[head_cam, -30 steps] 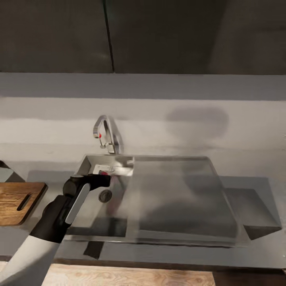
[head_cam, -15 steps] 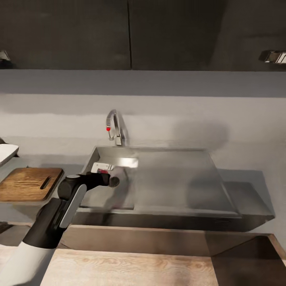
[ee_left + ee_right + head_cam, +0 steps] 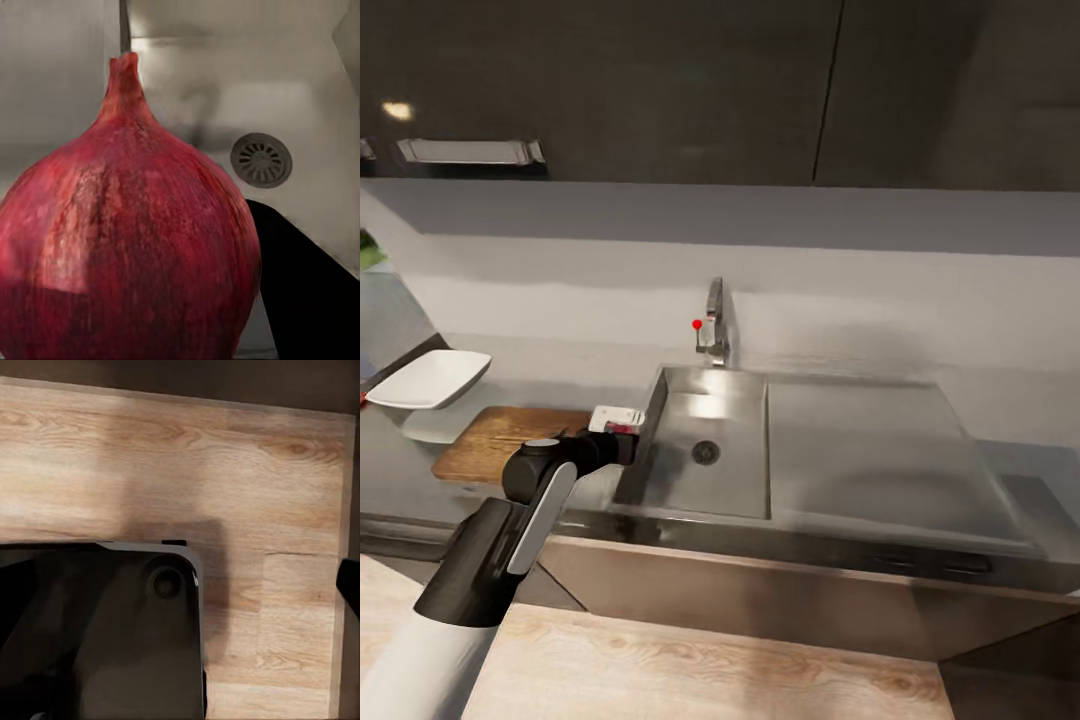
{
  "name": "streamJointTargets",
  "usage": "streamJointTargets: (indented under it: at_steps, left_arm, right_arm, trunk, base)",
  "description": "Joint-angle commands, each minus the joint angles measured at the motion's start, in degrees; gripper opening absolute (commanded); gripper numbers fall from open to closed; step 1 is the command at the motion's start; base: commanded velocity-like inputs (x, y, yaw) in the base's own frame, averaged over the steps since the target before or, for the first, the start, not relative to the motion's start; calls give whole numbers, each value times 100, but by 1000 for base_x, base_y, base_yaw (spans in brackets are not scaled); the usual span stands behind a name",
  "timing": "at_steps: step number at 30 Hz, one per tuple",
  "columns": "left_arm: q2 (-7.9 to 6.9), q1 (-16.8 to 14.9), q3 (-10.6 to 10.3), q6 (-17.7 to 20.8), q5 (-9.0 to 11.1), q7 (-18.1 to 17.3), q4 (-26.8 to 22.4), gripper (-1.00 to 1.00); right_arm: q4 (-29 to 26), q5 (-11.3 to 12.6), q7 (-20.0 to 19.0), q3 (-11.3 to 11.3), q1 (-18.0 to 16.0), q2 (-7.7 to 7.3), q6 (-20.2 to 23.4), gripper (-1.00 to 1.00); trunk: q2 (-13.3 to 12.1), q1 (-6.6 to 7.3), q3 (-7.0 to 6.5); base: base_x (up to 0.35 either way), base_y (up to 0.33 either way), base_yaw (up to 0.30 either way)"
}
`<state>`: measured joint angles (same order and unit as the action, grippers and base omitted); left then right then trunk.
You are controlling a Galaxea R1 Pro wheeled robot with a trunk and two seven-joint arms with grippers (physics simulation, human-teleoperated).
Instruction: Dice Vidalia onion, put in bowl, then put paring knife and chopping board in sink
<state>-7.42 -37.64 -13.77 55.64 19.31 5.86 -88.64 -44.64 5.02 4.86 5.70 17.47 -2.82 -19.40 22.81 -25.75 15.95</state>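
Left gripper (image 3: 622,432): jaws clenched on the onion (image 3: 124,247), held over the sink's (image 3: 705,455) left rim, drain (image 3: 705,452) at 3 o'clock. Board (image 3: 500,440) at 9 o'clock on the counter (image 3: 400,470); bowl (image 3: 430,380) at 10 o'clock. Right jaws: state cannot be told.

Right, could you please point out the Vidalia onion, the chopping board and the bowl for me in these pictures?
Vidalia onion (image 3: 124,247): left wrist view, on the middle of its red skin.
chopping board (image 3: 500,440): head view, on its bare wooden top.
bowl (image 3: 430,380): head view, on its white inner surface.
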Motion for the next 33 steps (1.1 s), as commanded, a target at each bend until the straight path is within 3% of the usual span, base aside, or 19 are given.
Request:
streamJointTargets:
  at_steps: [1,21,33]
  left_arm:
    - [-5,-6,-12,17,54,51,-4,-100]
    - [-5,-6,-17,25,63,47,-4,-100]
    - [3,-6,-53,23,64,47,-4,-100]
  right_arm:
    - [-10,52,42,37,2,-8,-11,100]
    - [-10,52,36,37,2,-14,-9,100]
    - [-10,52,33,37,2,-17,-2,100]
  trunk:
    - [10,-4,3]
    - [10,-4,-11]
    - [10,-4,-11]
  base:
    - [4,307,119]
    - [122,287,11]
    - [-31,272,0]
